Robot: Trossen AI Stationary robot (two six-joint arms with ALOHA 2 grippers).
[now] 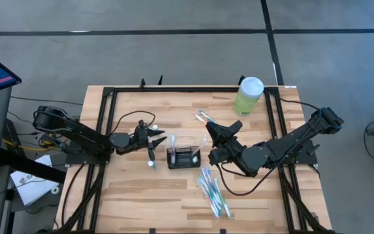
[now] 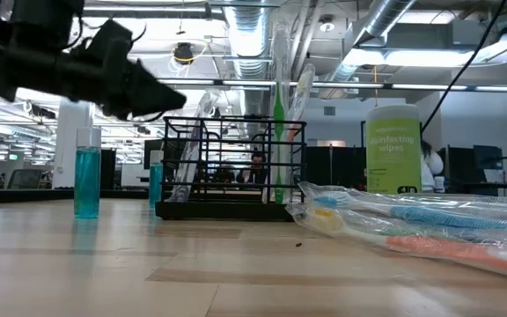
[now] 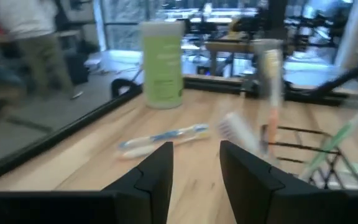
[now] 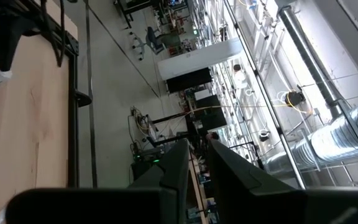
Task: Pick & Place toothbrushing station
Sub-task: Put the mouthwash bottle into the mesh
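The black wire-mesh holder [image 1: 182, 158] stands on its base at the table's middle; it also shows in the low view [image 2: 231, 167]. A green toothbrush [image 2: 279, 132] and a clear-wrapped one [image 2: 301, 106] stand upright in it. My left gripper [image 1: 156, 138] is open and empty, raised just left of the holder, whose wires show in the left wrist view [image 3: 319, 149] ahead of the gripper [image 3: 196, 168]. My right gripper [image 1: 214, 130] hovers just right of the holder and beyond it. Its fingers stand a narrow gap apart [image 4: 197, 165] with nothing between them.
A pale-green wipes canister [image 1: 249, 95] stands at the far right. Packaged toothbrushes [image 1: 213, 190] lie near the front edge, and loose ones [image 1: 203, 117] lie behind the holder. A small tube of blue liquid [image 1: 151, 162] stands left of the holder. Black frame rails [image 1: 102, 130] run along the table's sides.
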